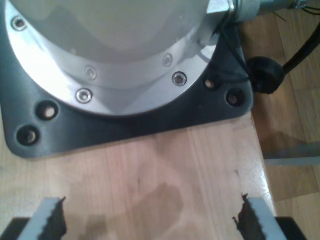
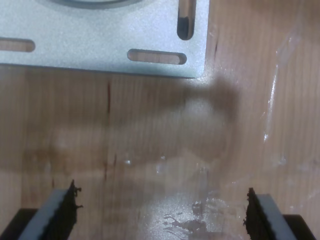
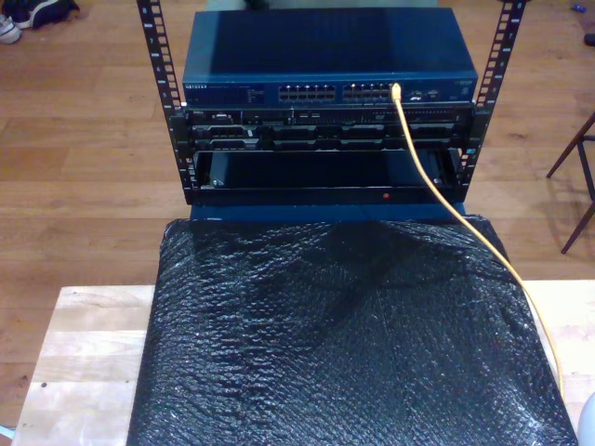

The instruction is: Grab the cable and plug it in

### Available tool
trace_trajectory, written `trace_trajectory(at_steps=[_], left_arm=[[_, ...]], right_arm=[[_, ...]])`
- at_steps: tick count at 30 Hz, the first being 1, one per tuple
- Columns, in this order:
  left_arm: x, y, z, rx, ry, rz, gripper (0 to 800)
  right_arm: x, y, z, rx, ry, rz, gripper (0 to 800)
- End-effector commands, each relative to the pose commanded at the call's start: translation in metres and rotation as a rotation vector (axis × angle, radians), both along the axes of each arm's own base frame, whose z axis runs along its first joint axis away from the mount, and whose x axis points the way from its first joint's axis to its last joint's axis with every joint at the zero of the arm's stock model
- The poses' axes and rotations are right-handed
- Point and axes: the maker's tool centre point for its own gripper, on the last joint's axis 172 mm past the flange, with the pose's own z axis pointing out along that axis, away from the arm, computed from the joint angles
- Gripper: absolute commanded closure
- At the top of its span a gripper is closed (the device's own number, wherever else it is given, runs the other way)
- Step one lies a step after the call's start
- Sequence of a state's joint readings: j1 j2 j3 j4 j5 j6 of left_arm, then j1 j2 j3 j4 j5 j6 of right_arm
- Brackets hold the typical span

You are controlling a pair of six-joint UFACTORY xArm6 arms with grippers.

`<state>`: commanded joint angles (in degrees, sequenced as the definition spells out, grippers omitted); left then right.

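In the exterior view, the yellow-orange cable (image 3: 429, 177) has its tip seated in a port on the front of the blue network switch (image 3: 330, 56). From there it trails down over the black sheet toward the exterior view's right edge. My first gripper (image 1: 152, 220) is open above bare wood, close to a round metal arm base (image 1: 115, 60) on a black plate. My second gripper (image 2: 161, 212) is also open, with nothing between its fingers. It hangs over wood beside a slotted silver plate (image 2: 100, 35).
The switch sits on top of a black rack (image 3: 325, 158) with more units below it. A crinkled black plastic sheet (image 3: 344, 344) covers the middle of the wooden table (image 3: 84, 344). A black arm cable and plug (image 1: 267, 75) lie beside the first arm's base. Chair legs (image 3: 581, 177) stand at the exterior view's right.
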<state>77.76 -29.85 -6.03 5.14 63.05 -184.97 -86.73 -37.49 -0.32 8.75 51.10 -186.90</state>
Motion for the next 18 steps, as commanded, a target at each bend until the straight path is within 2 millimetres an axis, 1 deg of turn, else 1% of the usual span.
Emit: trace_trajectory(at_steps=[2,18], left_arm=[[-0.0001,-0.0004,-0.0004,0.000,0.000,0.000,0],[0.0001,0.0004,-0.0001,0.001,0.000,0.000,0]], right_arm=[[-0.0002,0.0026,-0.0017,0.005,0.000,0.000,2],[-0.0002,0.0026,-0.0017,0.005,0.000,0.000,2]])
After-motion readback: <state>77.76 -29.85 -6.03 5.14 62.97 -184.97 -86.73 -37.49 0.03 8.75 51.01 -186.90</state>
